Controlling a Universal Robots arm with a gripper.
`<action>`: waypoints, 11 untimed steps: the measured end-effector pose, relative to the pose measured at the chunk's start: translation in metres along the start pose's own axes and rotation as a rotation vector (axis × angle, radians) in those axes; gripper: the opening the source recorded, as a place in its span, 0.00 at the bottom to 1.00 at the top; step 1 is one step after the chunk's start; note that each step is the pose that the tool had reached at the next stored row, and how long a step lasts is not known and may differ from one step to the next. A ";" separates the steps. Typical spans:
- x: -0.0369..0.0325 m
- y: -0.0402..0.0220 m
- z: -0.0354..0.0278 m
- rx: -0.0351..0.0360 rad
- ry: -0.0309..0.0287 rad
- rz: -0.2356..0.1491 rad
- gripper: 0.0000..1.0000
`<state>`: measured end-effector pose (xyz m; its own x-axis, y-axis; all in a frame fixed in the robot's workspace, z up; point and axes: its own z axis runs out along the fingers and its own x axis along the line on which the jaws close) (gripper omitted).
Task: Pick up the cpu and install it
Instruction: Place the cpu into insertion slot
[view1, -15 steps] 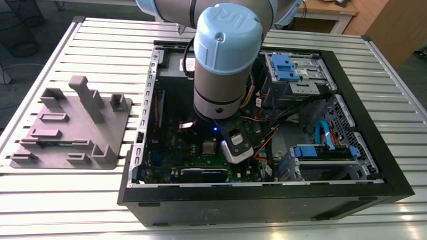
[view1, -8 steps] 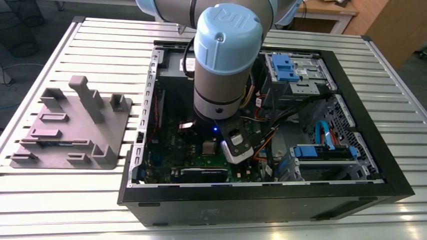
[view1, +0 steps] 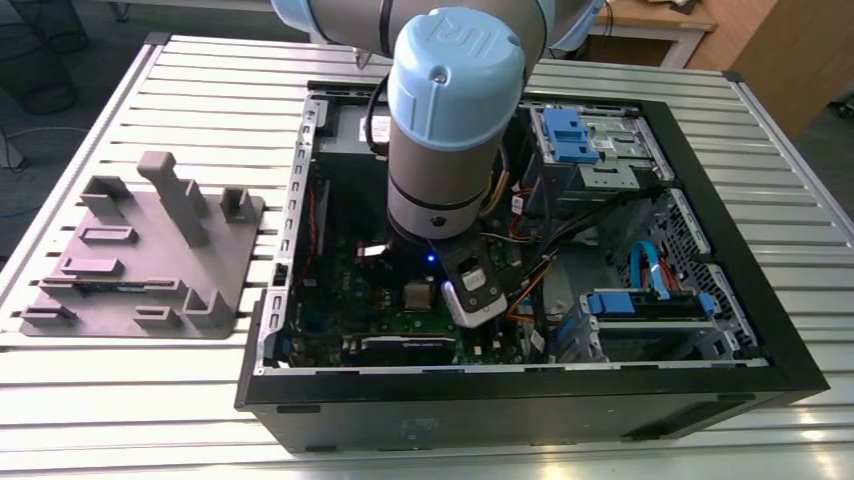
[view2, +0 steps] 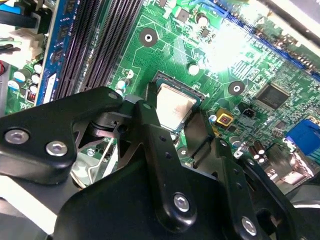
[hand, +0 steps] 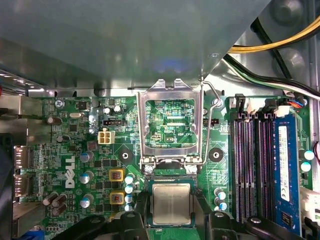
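Note:
The cpu (hand: 171, 203) is a small silvery square lying flat in the black socket of the green motherboard (hand: 75, 130). In both wrist views my gripper (hand: 171, 207) straddles it, with one black finger (hand: 141, 210) beside each of two opposite edges. The second wrist view shows the cpu (view2: 175, 106) between the fingers (view2: 146, 122) of the gripper (view2: 171, 114), which is not yet shut on it. The hinged metal socket frame (hand: 171, 125) stands swung open beside the socket. In the exterior view the arm (view1: 454, 120) reaches down into the open computer case (view1: 534, 380).
Memory slots (hand: 250, 165) and a blue module (hand: 283, 165) run alongside the socket. Yellow and black cables (hand: 270, 47) cross one corner of the case. Blue drive bays (view1: 587, 140) fill the exterior view's right side. A grey fixture block (view1: 147, 250) lies on the slatted table (view1: 134, 400).

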<state>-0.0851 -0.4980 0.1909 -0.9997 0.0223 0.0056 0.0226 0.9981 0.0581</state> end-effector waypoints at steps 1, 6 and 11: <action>0.0000 0.0000 -0.0010 0.0002 0.0001 0.000 0.49; 0.0001 0.0009 -0.0149 0.0000 0.0000 0.000 0.49; 0.0001 0.0012 -0.0194 -0.0003 -0.0001 0.000 0.49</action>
<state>-0.0851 -0.4980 0.2103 -0.9997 0.0223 0.0055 0.0226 0.9980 0.0584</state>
